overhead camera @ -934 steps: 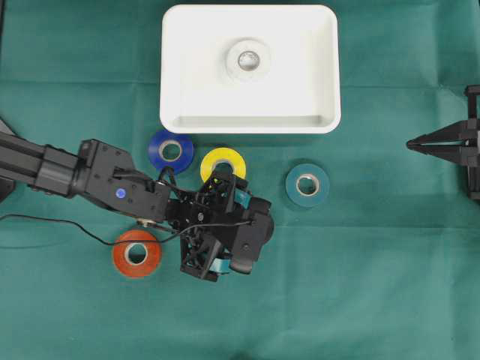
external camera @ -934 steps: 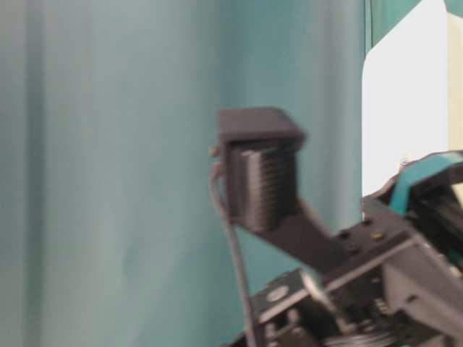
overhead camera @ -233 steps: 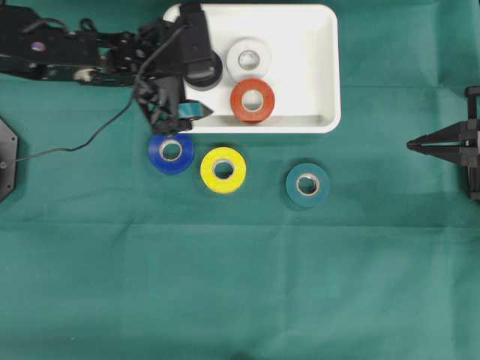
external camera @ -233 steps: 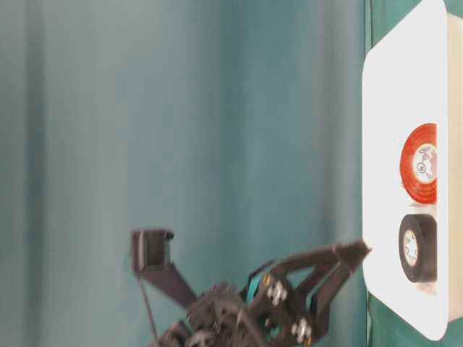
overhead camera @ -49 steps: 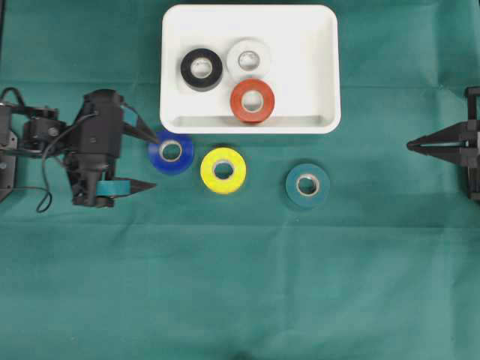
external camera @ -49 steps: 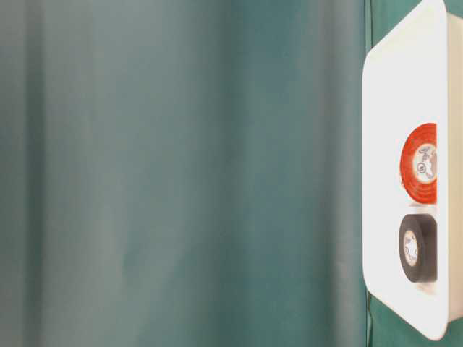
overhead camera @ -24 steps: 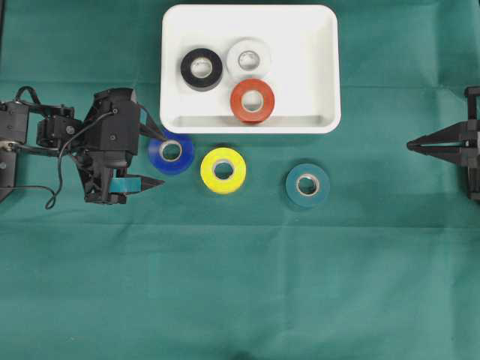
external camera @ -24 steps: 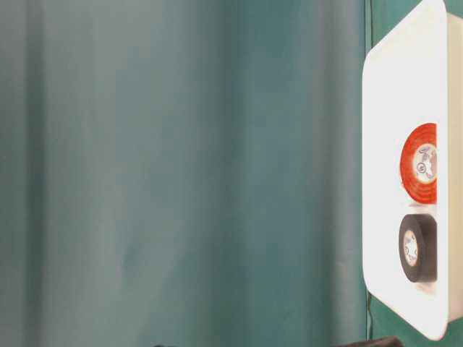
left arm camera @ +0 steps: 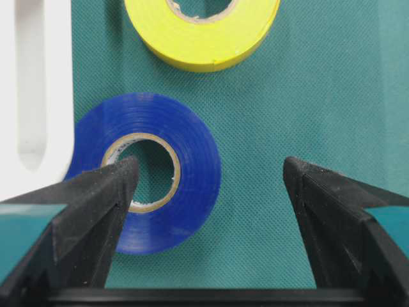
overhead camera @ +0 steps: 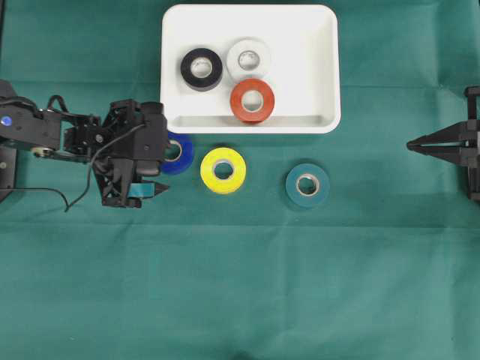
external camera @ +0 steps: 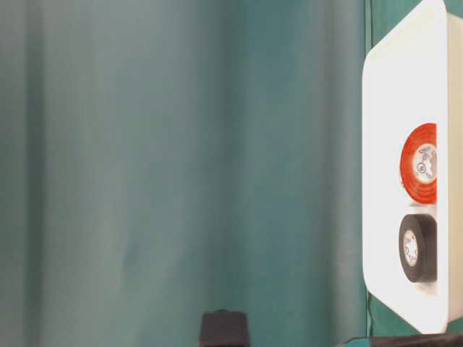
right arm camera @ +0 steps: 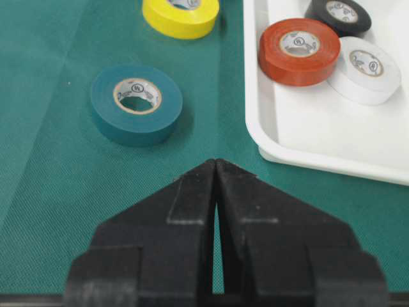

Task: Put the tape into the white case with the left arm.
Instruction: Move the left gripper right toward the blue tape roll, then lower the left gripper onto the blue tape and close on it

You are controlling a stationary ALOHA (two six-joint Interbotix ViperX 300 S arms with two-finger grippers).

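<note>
The white case [overhead camera: 307, 45] sits at the back and holds a black tape [overhead camera: 201, 69], a white tape [overhead camera: 249, 58] and a red tape [overhead camera: 252, 100]. A blue tape [overhead camera: 180, 154] lies flat on the green cloth just in front of the case's left corner. My left gripper [overhead camera: 169, 169] is open over it. In the left wrist view its left fingertip [left arm camera: 121, 182] hangs over the hole of the blue tape [left arm camera: 192, 185], and the right fingertip [left arm camera: 300, 179] is over bare cloth; my left gripper [left arm camera: 209, 167] holds nothing. My right gripper [overhead camera: 411, 145] rests shut at the right edge.
A yellow tape [overhead camera: 223, 169] lies right of the blue one, and a teal tape [overhead camera: 307, 184] further right. The case's front rim [left arm camera: 32, 96] is close beside the left finger. A black cable [overhead camera: 75, 199] trails from the left arm.
My left arm has moved right, from beside the blue tape to over it, with its fingers still spread. The tapes and the right arm have not moved.
</note>
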